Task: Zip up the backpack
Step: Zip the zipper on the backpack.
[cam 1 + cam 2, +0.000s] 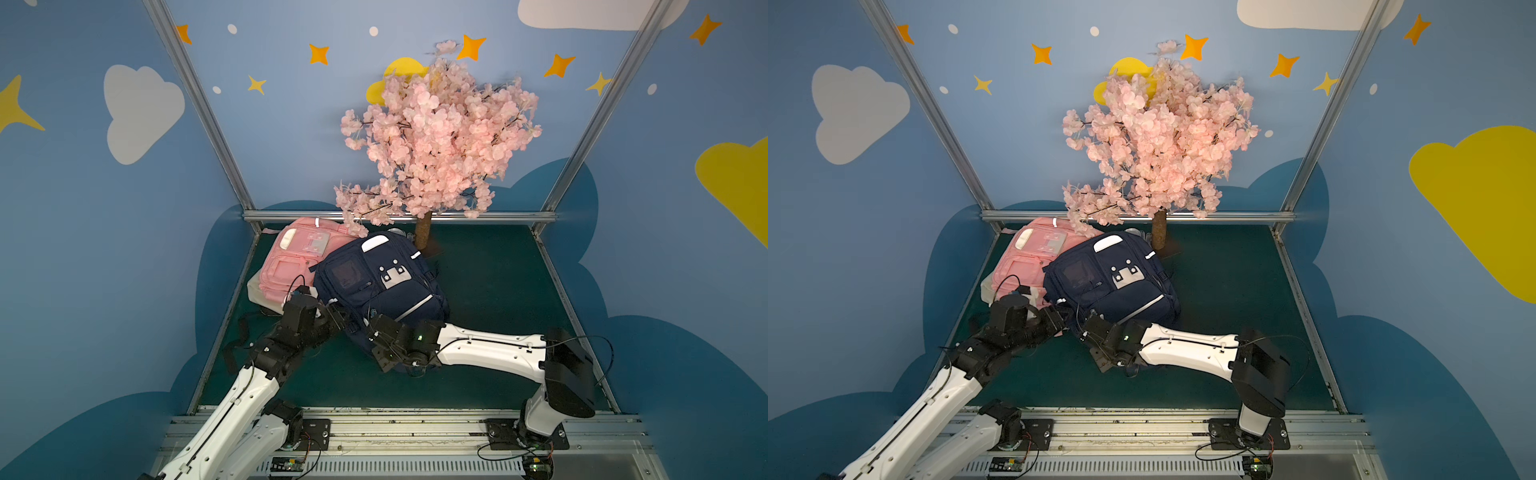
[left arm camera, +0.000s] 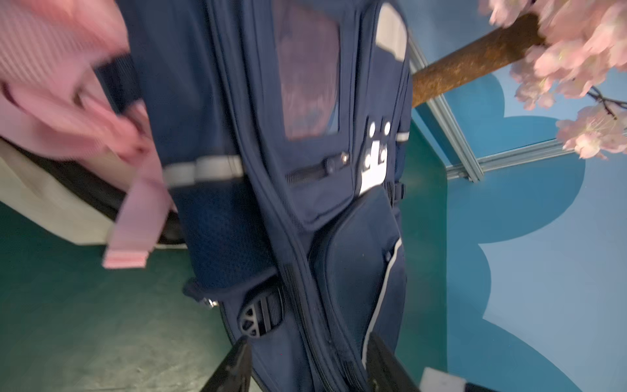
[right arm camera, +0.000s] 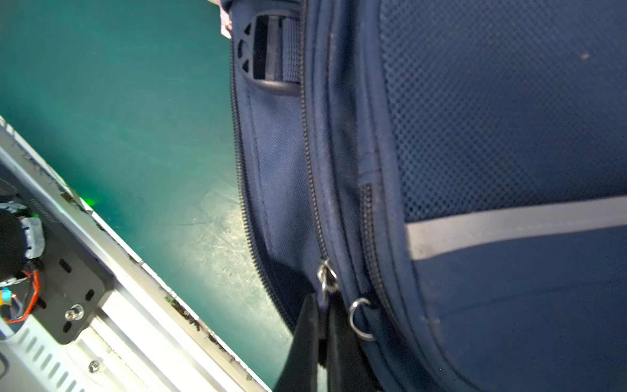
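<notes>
My right claw (image 3: 322, 336) pinches the zipper pull (image 3: 326, 276) of the navy backpack (image 1: 386, 286), which lies toward the back left corner of the bench (image 1: 498, 291), partly over a pink backpack (image 1: 291, 257); my left claw (image 2: 308, 342) holds nothing, its fingers spread apart on both sides of the navy bag's side

Free room: the green surface (image 1: 507, 316) lies bare from the navy backpack (image 1: 374, 286) to its right edge. It is also bare along its near edge, where only my two arms cross. Obstacles: the pink backpack (image 1: 291, 257) fills the far left corner, touching the navy one. The tree trunk (image 1: 424, 232) stands mid far edge, its blossoms (image 1: 436, 137) overhanging both packs.
</notes>
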You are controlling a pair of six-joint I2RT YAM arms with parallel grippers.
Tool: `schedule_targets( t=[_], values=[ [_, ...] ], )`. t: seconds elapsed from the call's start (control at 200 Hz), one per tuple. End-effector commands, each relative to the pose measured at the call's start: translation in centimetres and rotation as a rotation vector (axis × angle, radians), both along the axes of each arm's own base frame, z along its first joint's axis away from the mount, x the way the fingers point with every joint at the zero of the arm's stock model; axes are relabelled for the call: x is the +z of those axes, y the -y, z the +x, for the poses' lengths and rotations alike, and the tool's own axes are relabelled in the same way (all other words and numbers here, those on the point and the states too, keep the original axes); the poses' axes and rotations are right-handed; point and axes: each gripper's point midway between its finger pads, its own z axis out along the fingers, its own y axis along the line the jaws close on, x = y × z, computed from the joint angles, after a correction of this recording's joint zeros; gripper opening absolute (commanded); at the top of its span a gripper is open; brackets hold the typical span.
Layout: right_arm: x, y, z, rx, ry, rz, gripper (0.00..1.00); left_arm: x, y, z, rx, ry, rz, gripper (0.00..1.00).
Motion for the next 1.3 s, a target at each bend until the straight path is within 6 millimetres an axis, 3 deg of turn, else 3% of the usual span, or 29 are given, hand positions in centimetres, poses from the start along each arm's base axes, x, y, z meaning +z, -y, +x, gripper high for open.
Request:
schedule_targets(
  t=[0.0,0.235,0.556,0.771,0.946,1.291],
  values=[
    [2.3,-2.6,0.0,0.038,0.036,0.106,0.00,-1.1,2.1,-0.3,-0.007,-0.048,-0.102,0.49],
    [2.1,-3.5,-0.9,0.065,0.030,0.125,0.00,-1.9,3.2,0.1,-0.033,-0.039,-0.134,0.39],
    [2.5,-4.2,-1.0,0.076,0.041,0.131,0.00,-4.8,4.1,0.5,-0.044,-0.106,-0.132,0.29],
    [2.3,-3.6,-0.9,0.068,0.043,0.111,0.00,-5.1,4.2,1.4,-0.034,-0.102,-0.113,0.14],
    [0.9,-1.2,-1.0,0.025,0.031,0.041,0.00,-4.1,3.5,2.7,-0.016,-0.078,-0.100,0.03],
    [-1.8,6.9,-0.7,-0.116,0.055,-0.102,0.00,-0.4,-1.1,4.8,0.082,0.011,-0.081,0.02]
  ],
)
